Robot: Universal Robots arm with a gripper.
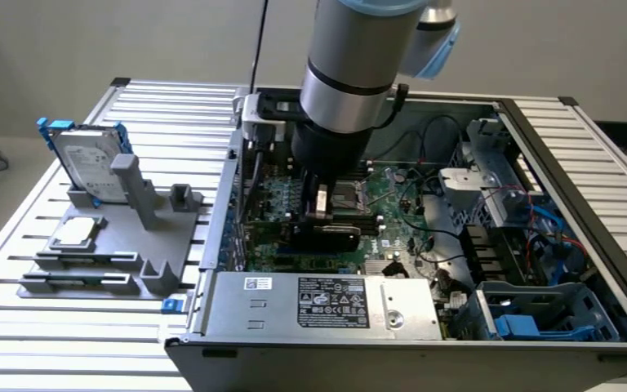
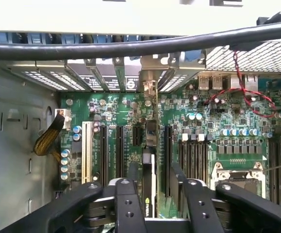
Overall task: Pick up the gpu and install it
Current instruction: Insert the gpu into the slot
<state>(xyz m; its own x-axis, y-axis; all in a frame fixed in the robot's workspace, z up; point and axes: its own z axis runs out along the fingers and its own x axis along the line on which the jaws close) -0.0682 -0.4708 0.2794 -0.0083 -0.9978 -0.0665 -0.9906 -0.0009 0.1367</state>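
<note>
So my gripper (image 2: 155, 169) is spread apart, straddling the gpu (image 2: 150, 191), which stands on edge between the jaws, long axis along the gap.

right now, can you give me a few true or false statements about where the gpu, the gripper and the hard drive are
1. The gpu stands on edge in a slot of the motherboard. True.
2. The hard drive lies inside the case. False: it stands upright on the grey fixture outside the case, at the exterior view's left.
3. The gripper is down inside the open case, over the motherboard. True.
4. The gripper is clamped shut with nothing in it. False: its jaws stand apart, one on each side of the gpu, with a gap showing beside the card.
</note>
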